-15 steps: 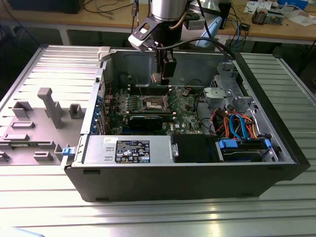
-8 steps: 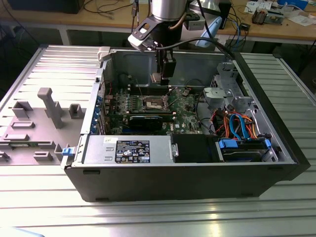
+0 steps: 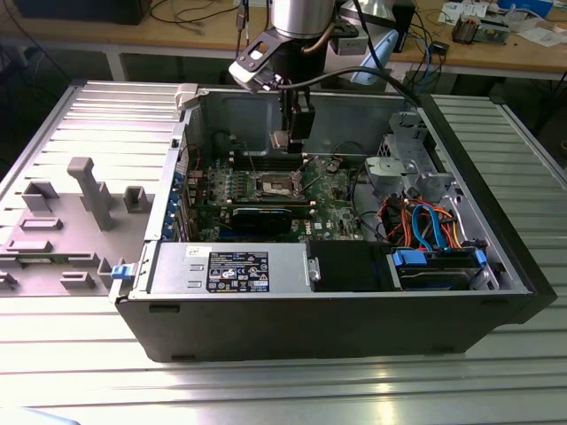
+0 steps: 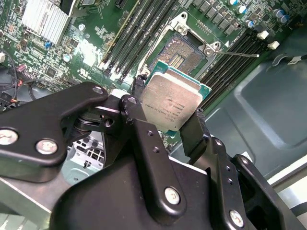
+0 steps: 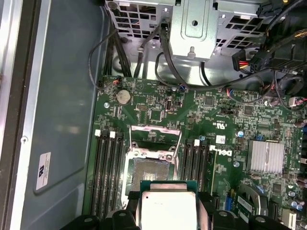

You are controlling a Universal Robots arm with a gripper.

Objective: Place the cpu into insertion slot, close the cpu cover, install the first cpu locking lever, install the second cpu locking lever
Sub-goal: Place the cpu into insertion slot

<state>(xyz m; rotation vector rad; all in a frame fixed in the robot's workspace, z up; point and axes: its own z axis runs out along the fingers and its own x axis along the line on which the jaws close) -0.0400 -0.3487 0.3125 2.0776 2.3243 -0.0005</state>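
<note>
Gripper (image 4: 167,116): both fingers pressed against opposite edges of the cpu (image 4: 173,99), pinching it with its silver top towards the wrist cameras.
Cpu position: held in the air above the motherboard (image 5: 211,124) inside the open computer case (image 3: 354,328), and not seated.
Insertion slot (image 5: 150,168): bare, with its contacts exposed, and memory slots (image 5: 108,167) on either side.
Cpu cover (image 5: 156,136): stands open at the slot's edge farthest from the gripper (so nothing lies over the socket).
Locking lever (image 4: 240,54): the thin rod beside the slot looks unlatched, though I cannot be sure.
Key relation: the slot lies just beyond the fingertips and lower than the chip. In the first wrist view the chip's leading edge overlaps the slot's rim, and its sides run roughly parallel to the slot's.
Stage: by my judgement the first step is under way, with the chip gripped but not yet placed.
</note>
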